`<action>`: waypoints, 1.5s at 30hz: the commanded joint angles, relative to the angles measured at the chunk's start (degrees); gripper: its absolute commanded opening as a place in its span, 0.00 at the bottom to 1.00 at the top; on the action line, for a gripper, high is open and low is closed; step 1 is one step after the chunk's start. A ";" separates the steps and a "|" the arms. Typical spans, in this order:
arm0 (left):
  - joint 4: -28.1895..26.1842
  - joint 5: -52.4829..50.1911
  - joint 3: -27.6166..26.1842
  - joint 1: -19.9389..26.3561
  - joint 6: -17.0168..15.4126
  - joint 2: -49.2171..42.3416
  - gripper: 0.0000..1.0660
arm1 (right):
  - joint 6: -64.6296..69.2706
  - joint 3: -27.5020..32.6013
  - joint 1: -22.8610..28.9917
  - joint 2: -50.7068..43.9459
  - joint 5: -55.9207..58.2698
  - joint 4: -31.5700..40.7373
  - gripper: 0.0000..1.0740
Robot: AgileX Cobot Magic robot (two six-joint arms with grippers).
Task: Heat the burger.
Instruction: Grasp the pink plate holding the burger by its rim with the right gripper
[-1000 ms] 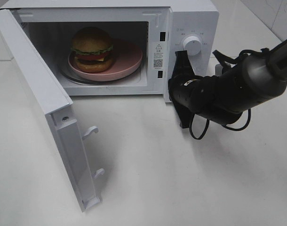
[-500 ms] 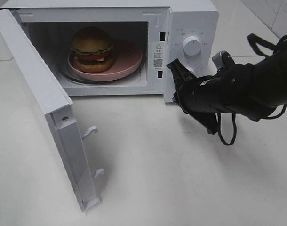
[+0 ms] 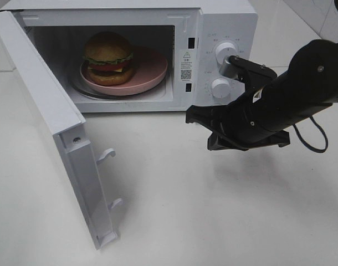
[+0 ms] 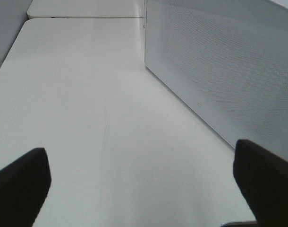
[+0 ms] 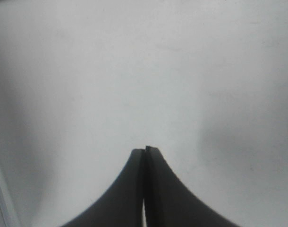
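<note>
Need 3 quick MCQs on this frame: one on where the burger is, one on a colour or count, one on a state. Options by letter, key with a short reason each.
1. Where is the burger?
A. On the table in front of the microwave
B. On a plate inside the microwave
C. In the right gripper

2. What colour is the plate?
A. Pink
B. Blue
C. Black

3. How is the microwave door?
A. Shut
B. Removed
C. Swung wide open

Key:
1 B: the burger sits on the plate within the microwave cavity.
2 A: the rim showing beside the burger is pink.
3 C: the door stands out to the left, latch hooks exposed, while the right gripper, jaws shut and empty, is out over the table.
</note>
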 commanded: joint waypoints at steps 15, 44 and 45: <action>0.11 -0.57 0.23 0.06 -0.34 -1.09 0.92 | -45.44 -11.52 -0.06 -4.58 34.66 -7.05 0.02; 0.11 -0.57 0.23 0.06 -0.34 -1.09 0.92 | -88.75 -12.26 8.54 -12.49 29.74 -19.37 0.64; 0.11 -0.57 0.23 0.06 -0.34 -1.09 0.92 | -87.83 -12.32 8.65 -12.49 29.62 -19.42 0.69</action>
